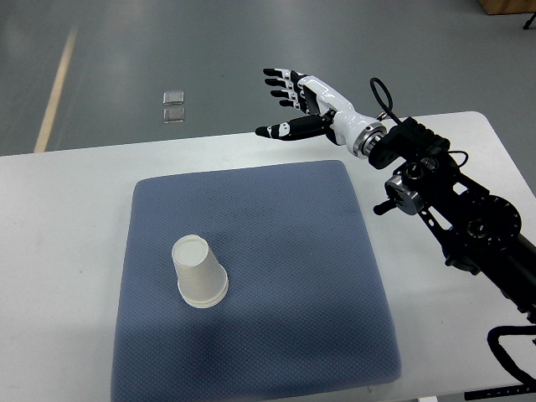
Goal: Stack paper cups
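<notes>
No text, label, brand, number or sign can be read anywhere: the paper cup at about 7 o'clock is plain white, and the blue mat bears no print.

Right arm cut off by the right edge; mat's near left corner cropped at the bottom; small floor object too small to identify
</notes>
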`<state>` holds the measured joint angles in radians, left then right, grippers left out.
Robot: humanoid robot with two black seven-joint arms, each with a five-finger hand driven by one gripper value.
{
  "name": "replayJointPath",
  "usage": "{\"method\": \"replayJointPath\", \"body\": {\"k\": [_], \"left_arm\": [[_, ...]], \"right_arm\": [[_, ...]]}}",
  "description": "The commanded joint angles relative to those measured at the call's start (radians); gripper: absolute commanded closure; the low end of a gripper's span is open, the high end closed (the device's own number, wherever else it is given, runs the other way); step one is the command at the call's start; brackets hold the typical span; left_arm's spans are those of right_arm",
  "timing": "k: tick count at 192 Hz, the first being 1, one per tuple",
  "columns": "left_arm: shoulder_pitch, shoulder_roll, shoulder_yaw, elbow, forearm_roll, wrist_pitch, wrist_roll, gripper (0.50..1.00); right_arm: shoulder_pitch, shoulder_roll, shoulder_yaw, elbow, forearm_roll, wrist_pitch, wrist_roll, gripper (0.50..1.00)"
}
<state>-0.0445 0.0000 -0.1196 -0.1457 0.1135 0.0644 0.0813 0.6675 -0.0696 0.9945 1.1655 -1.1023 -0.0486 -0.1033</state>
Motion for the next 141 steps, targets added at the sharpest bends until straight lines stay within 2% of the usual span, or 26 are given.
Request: {"method": "replayJointPath", "body": {"k": [1, 20, 69, 141], "left_arm": [[0.000, 0.000, 0.000, 0.000, 0.000, 0.000, 0.000, 0.500], [0.000, 0.000, 0.000, 0.000, 0.000, 0.000, 0.000, 0.500], [0.000, 0.000, 0.000, 0.000, 0.000, 0.000, 0.000, 0.500], [0.000, 0.000, 0.000, 0.000, 0.000, 0.000, 0.000, 0.500]], "right_arm": [[-0.022, 0.019, 0.000, -0.010, 0.059, -0.119, 0.000, 0.589], [-0.046, 0.025, 0.001, -0.015, 0.107, -0.191, 0.000, 0.587], [-0.082, 0.042, 0.021, -0.044, 0.156, -0.275, 0.019, 0.576], [-0.105, 0.053, 0.006, -0.110, 0.151, -0.283, 0.017, 0.574]]}}
